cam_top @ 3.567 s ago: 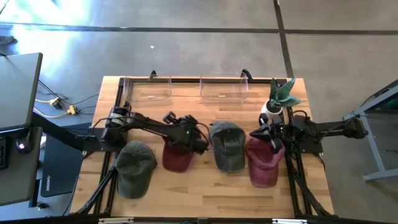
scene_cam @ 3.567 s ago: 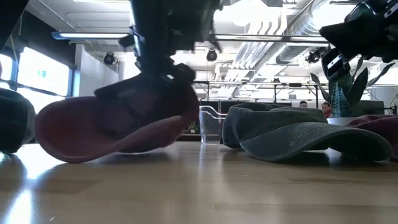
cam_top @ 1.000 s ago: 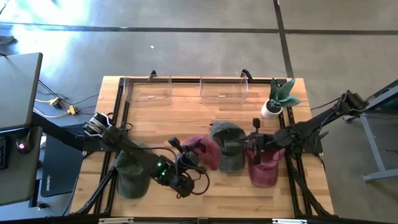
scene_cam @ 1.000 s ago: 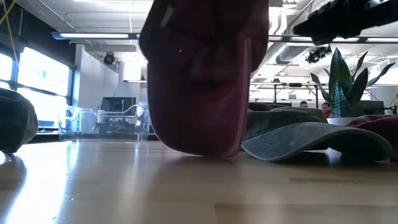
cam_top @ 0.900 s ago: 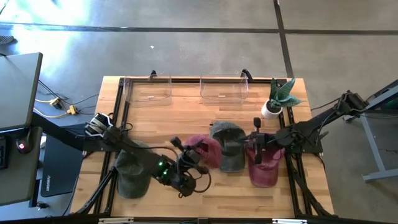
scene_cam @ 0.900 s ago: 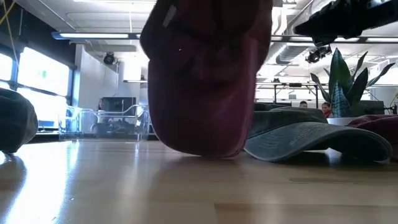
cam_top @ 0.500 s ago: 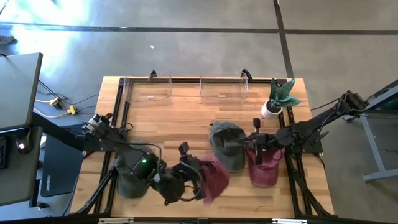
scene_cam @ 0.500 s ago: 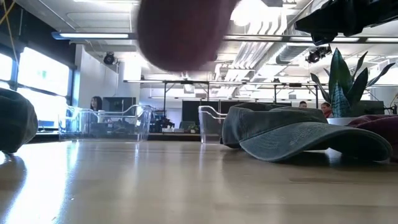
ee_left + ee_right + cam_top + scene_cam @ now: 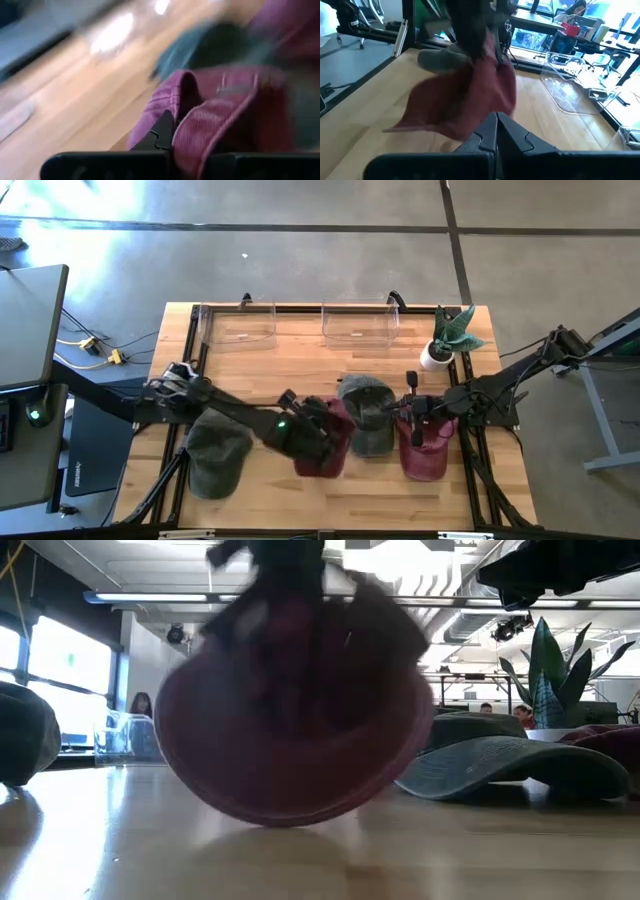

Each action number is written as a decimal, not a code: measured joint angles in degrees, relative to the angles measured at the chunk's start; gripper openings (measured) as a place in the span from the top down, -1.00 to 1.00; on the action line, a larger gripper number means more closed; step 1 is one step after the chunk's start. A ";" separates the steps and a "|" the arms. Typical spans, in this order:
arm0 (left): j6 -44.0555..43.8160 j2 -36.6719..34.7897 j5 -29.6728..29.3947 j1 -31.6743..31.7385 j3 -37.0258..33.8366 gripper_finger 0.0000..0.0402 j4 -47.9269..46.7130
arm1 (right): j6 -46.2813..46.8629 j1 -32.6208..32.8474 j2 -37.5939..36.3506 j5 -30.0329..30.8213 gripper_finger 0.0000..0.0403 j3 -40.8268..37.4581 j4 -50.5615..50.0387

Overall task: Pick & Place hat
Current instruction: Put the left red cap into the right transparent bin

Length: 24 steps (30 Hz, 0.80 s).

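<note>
My left gripper (image 9: 305, 430) is shut on a maroon hat (image 9: 328, 442) in the middle of the table. The hat shows blurred in the low view (image 9: 295, 730), and in the right wrist view (image 9: 470, 97) it hangs under the dark arm. My right gripper (image 9: 412, 416) is shut and touches nothing. It hovers high between a grey-green hat (image 9: 366, 416) and a second maroon hat (image 9: 426, 450), both lying on the table. Its fingers (image 9: 492, 131) are closed together. My left gripper pinches the maroon hat's cloth rim (image 9: 189, 134) between its two fingers (image 9: 162, 131), coming down at a slant from the table's left. The hat hangs below the gripper, low over the table. Whether its lower edge (image 9: 290, 820) touches the wood cannot be told.
A dark green hat (image 9: 215, 455) lies near the left front corner. Two clear bins (image 9: 238, 328) (image 9: 360, 325) stand at the far edge, and a potted plant (image 9: 447, 338) stands at the far right. A person (image 9: 140, 705) is in the room behind.
My left gripper swung the maroon hat toward the near edge and lifted it high. It then carried the hat back toward the table's middle and down low. The hat turned about as it went. The right arm moved a little sideways.
</note>
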 joint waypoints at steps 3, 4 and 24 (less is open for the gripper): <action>1.29 3.16 5.16 3.00 -0.55 0.91 0.42 | 0.00 0.00 0.00 0.00 0.97 0.00 -0.02; 2.20 4.20 7.15 3.85 -0.50 0.88 0.10 | 0.00 0.00 0.00 0.00 0.96 0.00 -0.02; -14.19 1.38 -1.30 -9.04 -0.55 0.19 -22.64 | 3.63 -1.23 6.49 1.21 0.68 1.74 0.86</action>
